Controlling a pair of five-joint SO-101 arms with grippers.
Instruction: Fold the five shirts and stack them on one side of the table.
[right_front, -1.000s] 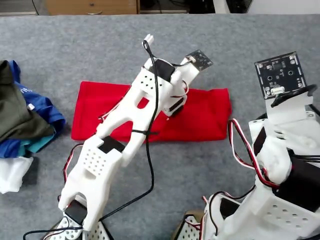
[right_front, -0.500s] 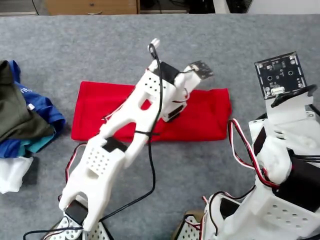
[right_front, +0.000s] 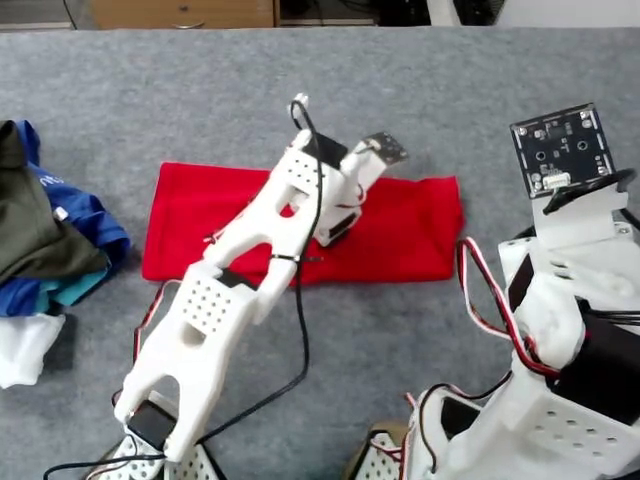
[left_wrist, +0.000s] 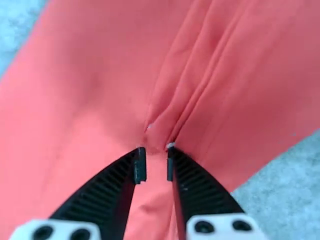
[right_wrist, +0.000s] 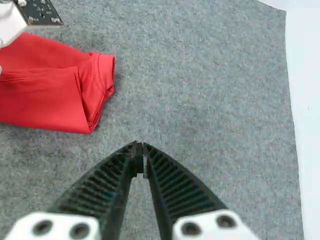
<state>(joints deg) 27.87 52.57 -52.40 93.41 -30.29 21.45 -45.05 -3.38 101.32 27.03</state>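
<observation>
Beyond the far edge of the grey, carpet-covered table (right_front: 480, 90) stands a light wooden cabinet (right_front: 180, 12) with a drawer. Across the table's middle lies the red shirt (right_front: 410, 235), soft cloth folded into 1 long band that runs parallel to the far edge. At the left edge sits a loose heap of shirts (right_front: 40, 230) in dark olive, blue, teal and white, close beside the red one.

The white plastic left arm (right_front: 230, 290) stretches from the near edge out over the red shirt, its wrist above the band's middle. The left gripper (left_wrist: 154, 162) has its 2 black ribbed fingers (left_wrist: 192, 185) drawn almost together. The red cloth lies under the tips, with nothing gripped between them, and creases run away from that spot.

The white right arm (right_front: 560, 330) stands folded up at the near right corner. The right gripper (right_wrist: 139, 155) hangs above bare grey surface near the right edge, fingertips touching, nothing between them.
</observation>
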